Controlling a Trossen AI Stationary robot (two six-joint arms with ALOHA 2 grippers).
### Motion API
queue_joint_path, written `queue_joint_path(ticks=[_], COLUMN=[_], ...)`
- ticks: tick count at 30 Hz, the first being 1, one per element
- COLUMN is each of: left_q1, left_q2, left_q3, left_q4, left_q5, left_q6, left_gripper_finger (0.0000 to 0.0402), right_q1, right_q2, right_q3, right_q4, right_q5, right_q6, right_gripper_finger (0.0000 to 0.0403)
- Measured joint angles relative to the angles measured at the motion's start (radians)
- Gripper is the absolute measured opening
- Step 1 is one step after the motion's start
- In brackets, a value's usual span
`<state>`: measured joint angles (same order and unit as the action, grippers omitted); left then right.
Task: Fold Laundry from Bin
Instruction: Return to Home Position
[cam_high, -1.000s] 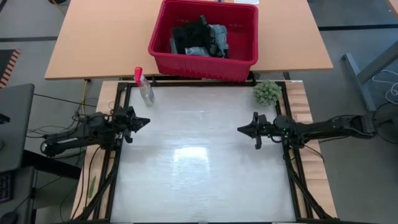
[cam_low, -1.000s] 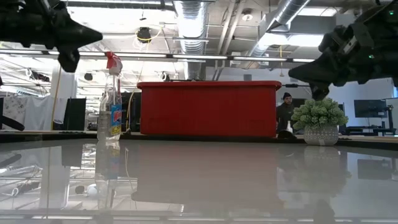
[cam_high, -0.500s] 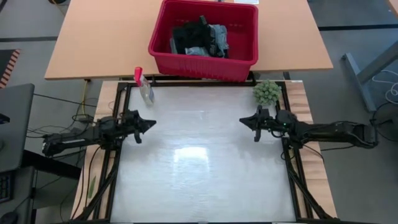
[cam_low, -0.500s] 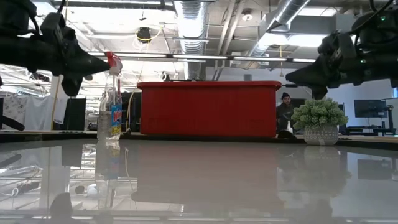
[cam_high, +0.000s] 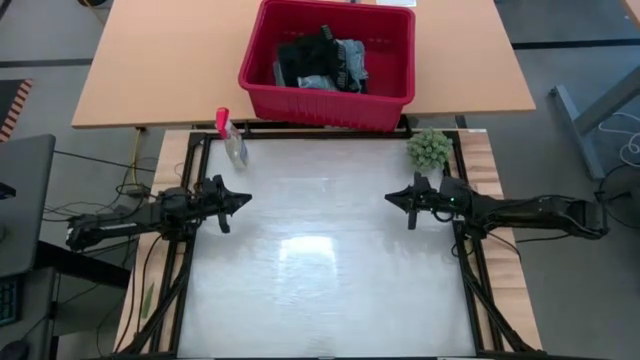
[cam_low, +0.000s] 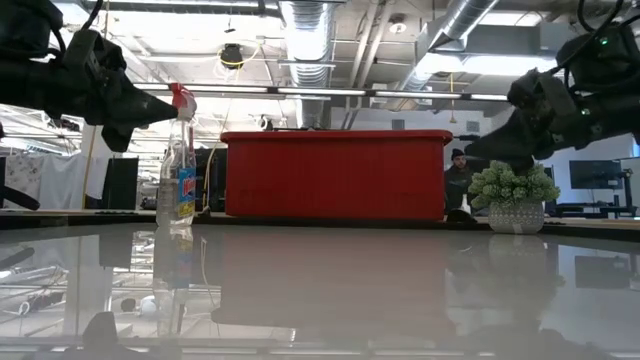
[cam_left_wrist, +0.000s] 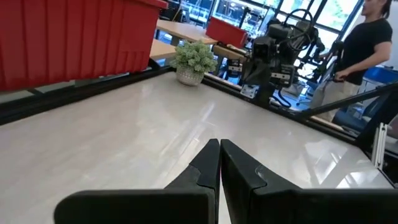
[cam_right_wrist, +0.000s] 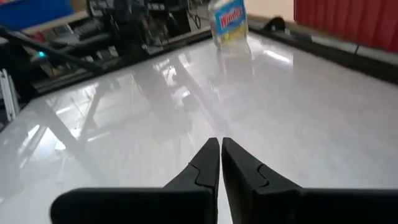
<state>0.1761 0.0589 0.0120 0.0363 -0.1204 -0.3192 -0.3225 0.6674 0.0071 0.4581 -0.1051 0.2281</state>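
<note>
- From above: laundry (cam_high: 322, 62) heaped in the bin (cam_high: 256, 62) on the wooden table (cam_high: 160, 70); left gripper (cam_high: 243, 197) and right gripper (cam_high: 390, 197) hover at opposite tabletop (cam_high: 320, 290) edges.
- Low: bin sits beyond spray bottle (cam_low: 177, 170) and plant (cam_low: 515, 195).
- Left wrist: fingers pressed together.
- Right wrist: pressed together too.

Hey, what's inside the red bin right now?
A heap of laundry, black and grey-blue pieces, lies in the bin, seen from above. Whatever is beneath the top pieces is covered; the low view shows only the bin's wall.
</note>
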Motion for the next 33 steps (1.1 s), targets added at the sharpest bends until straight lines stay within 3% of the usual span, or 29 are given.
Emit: queue_joint_path(ticks=[15, 33], left_q1=[0.0, 0.0], left_q2=[0.0, 0.0], left_q3=[0.0, 0.0], left_q4=[0.0, 0.0], left_q5=[0.0, 0.0], left_q6=[-0.003, -0.002], left_gripper_finger=[0.0, 0.0], right_q1=[0.0, 0.0], right_q2=[0.0, 0.0], right_q3=[-0.001, -0.001], right_q4=[-0.17, -0.167], right_q5=[0.0, 0.0], right_q6=[0.001, 0.001], right_gripper_finger=[0.0047, 0.0047])
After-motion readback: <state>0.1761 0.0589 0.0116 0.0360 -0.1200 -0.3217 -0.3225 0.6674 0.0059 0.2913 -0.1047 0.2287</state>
